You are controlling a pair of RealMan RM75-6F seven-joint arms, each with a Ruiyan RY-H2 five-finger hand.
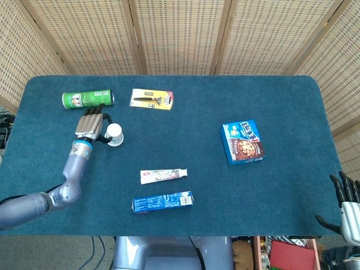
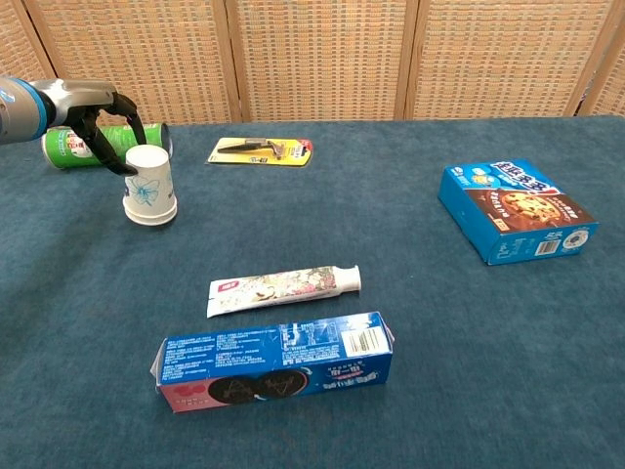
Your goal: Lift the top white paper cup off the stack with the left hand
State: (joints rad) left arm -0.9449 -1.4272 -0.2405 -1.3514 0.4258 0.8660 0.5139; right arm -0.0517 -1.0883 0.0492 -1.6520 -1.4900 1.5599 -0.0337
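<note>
The white paper cup stack (image 2: 149,188) stands upside down and upright on the blue tablecloth at the far left, with a faint floral print on its side. It also shows from above as a white disc (image 1: 115,134). My left hand (image 2: 98,112) reaches in from the left and its dark fingers curl around the cup's upper part, gripping it. In the head view the left hand (image 1: 91,125) lies just left of the cup. The cups show two rims, one just above the other. My right hand (image 1: 349,203) hangs off the table's near right corner, fingers spread, holding nothing.
A green can (image 2: 73,147) lies on its side just behind the left hand. A razor pack (image 2: 262,149) lies further right at the back. A toothpaste tube (image 2: 283,286) and a blue biscuit box (image 2: 278,362) lie in front. A blue cookie box (image 2: 516,210) sits at the right.
</note>
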